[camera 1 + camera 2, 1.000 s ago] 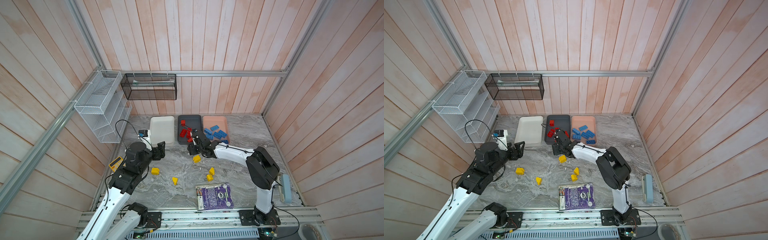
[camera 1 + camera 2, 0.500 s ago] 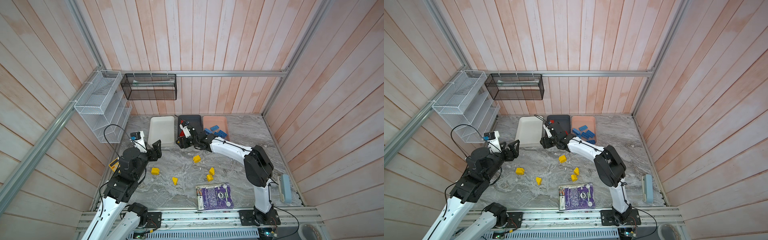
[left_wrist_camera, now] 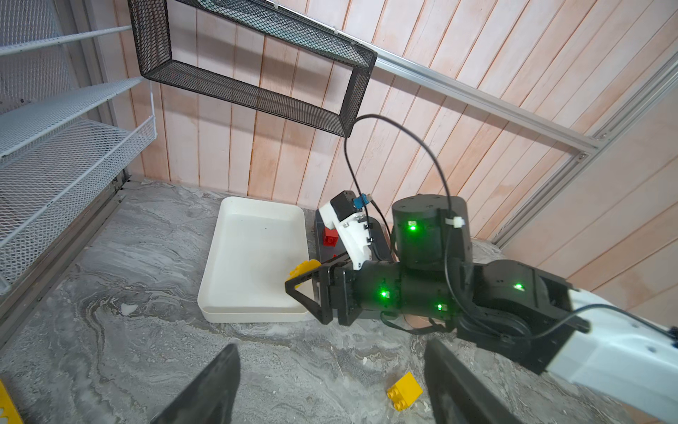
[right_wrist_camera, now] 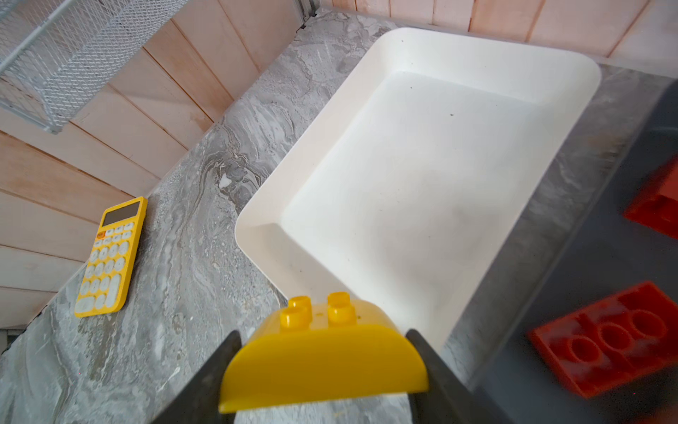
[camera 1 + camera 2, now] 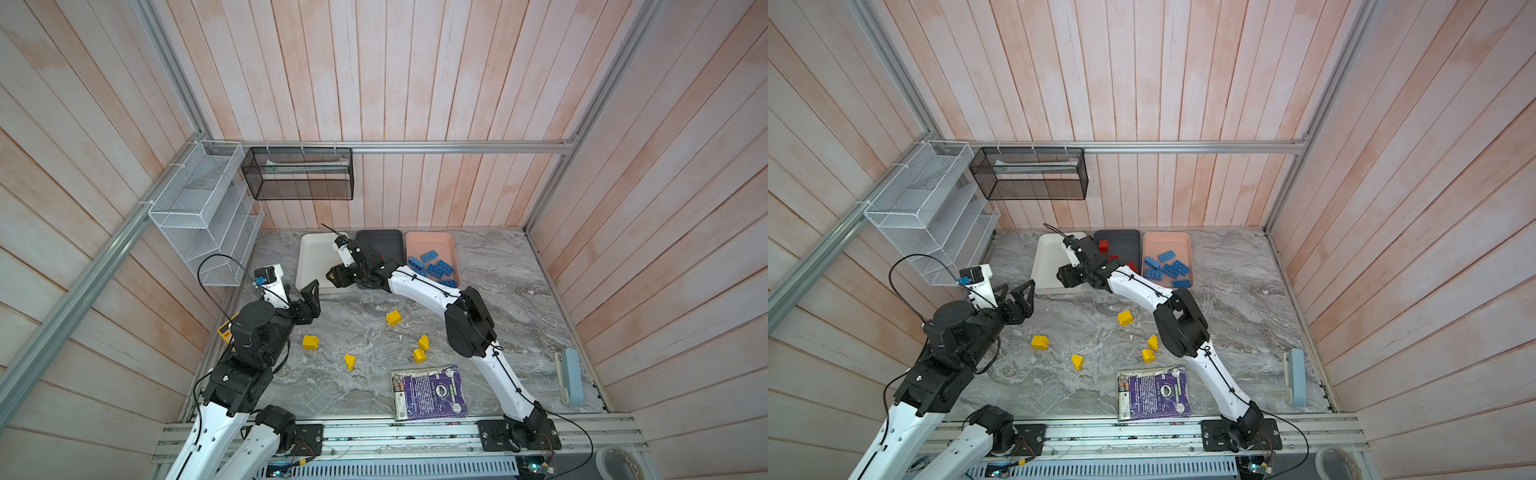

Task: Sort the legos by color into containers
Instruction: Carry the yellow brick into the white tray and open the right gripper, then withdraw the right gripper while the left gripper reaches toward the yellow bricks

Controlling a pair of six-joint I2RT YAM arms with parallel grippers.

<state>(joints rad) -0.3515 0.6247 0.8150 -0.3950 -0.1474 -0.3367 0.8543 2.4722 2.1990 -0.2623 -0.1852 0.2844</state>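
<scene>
A yellow brick (image 4: 323, 363) clamped in the right gripper (image 4: 324, 337), long axis across its jaws, studs toward the white tray (image 4: 422, 183); left gripper (image 3: 332, 350) spread, empty.

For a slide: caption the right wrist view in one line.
Right pincer holds a rounded yellow lego near the white tray; red legos lie in the dark grey tray.

The yellow brick (image 4: 323, 352) is glossy plastic, the white tray (image 4: 422, 183) smooth plastic, the walls (image 5: 374, 83) wood.

Three trays (image 5: 316, 257), six yellow bricks (image 5: 393, 318), one yellow calculator (image 4: 110, 257), one purple book (image 5: 430, 392)
</scene>
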